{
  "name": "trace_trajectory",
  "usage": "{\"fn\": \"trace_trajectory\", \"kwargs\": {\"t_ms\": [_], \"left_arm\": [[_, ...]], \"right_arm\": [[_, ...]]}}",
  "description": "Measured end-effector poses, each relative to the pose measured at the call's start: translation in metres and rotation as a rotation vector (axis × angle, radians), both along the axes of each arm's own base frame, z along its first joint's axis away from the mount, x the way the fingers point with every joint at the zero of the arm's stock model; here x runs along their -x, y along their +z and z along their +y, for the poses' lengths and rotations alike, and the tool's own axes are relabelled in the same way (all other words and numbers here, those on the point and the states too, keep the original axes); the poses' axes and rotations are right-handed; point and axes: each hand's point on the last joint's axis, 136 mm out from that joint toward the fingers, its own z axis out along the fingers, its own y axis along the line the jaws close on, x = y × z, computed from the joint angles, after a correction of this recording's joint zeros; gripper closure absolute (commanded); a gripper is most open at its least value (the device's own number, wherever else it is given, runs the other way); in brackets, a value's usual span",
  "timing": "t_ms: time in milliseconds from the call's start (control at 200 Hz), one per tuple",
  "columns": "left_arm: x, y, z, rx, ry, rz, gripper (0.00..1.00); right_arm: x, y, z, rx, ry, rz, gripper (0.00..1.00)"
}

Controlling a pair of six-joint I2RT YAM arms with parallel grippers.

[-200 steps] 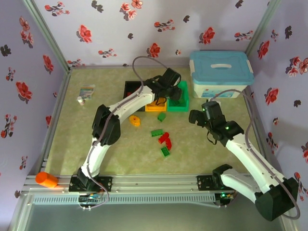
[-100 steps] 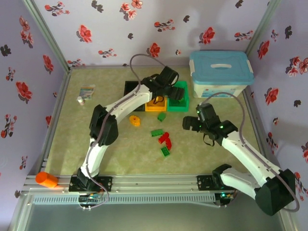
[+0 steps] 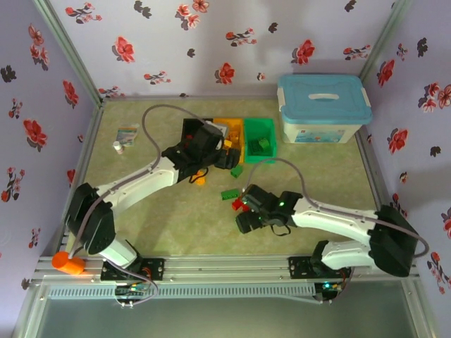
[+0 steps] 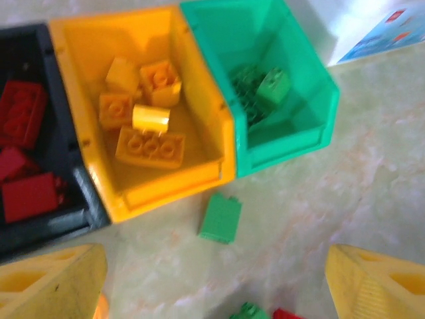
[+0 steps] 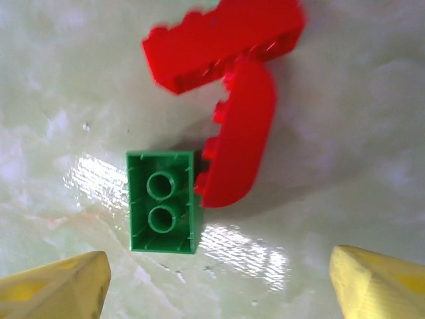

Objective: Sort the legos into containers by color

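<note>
The right gripper (image 5: 219, 266), fingers spread wide and empty, hangs over the green brick (image 5: 161, 201), which lies touching a curved red brick (image 5: 239, 143), so closing carelessly might pinch both colours together.

Three joined bins stand in a row: the black bin (image 4: 40, 229) holds red bricks (image 4: 23, 113), the orange bin (image 4: 166, 193) orange-yellow bricks (image 4: 149, 147), and the green bin (image 4: 285, 143) green bricks (image 4: 272, 85). A loose green brick (image 4: 220, 217) lies flat at the orange bin's 6 o'clock. A six-stud green brick (image 5: 162, 201), seemingly underside-up, touches a curved red piece (image 5: 242, 133) at its 3 o'clock.
</note>
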Motion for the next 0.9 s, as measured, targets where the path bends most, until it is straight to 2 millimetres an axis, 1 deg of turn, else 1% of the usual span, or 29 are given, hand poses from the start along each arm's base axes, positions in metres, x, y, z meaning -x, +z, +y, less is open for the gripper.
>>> {"fn": "trace_trajectory", "kwargs": {"t_ms": [90, 190, 260, 280, 305, 375, 420, 530, 620, 710, 815, 900], "left_arm": [[0.009, -0.017, 0.015, -0.018, 0.023, 0.026, 0.15], [0.016, -0.027, 0.029, -0.023, 0.05, 0.042, 0.15], [0.018, -0.027, 0.037, -0.016, 0.068, 0.041, 0.15], [0.018, -0.027, 0.039, -0.013, 0.072, 0.039, 0.15], [0.019, -0.026, 0.041, -0.009, 0.078, 0.037, 0.15], [0.02, -0.023, 0.047, 0.003, 0.093, 0.027, 0.16], [0.021, -0.021, 0.051, 0.01, 0.099, 0.023, 0.16], [0.025, -0.018, 0.059, 0.017, 0.113, 0.009, 0.15], [0.026, -0.016, 0.068, 0.024, 0.131, -0.002, 0.16], [0.028, -0.019, 0.077, 0.025, 0.15, -0.003, 0.16], [0.031, -0.024, 0.082, 0.025, 0.163, 0.006, 0.16], [0.034, -0.027, 0.085, 0.021, 0.168, 0.011, 0.16]], "right_arm": [[0.009, -0.015, 0.008, 0.019, 0.004, 0.033, 0.2], [0.012, -0.028, 0.015, 0.031, -0.012, 0.053, 0.3], [0.012, -0.037, 0.017, 0.053, -0.027, 0.066, 0.42], [0.01, -0.039, 0.016, 0.065, -0.043, 0.065, 0.48], [0.009, -0.039, 0.015, 0.082, -0.046, 0.063, 0.54], [0.005, -0.04, 0.013, 0.122, -0.066, 0.062, 0.68], [0.004, -0.04, 0.012, 0.145, -0.071, 0.062, 0.72], [-0.001, -0.036, 0.025, 0.122, -0.074, 0.056, 0.79], [-0.003, -0.027, 0.037, 0.094, -0.062, 0.044, 0.82], [-0.008, -0.01, 0.052, 0.05, -0.044, 0.019, 0.82], [-0.018, 0.02, 0.067, 0.004, -0.016, -0.029, 0.81], [-0.033, 0.049, 0.076, -0.017, 0.002, -0.094, 0.81]]}}
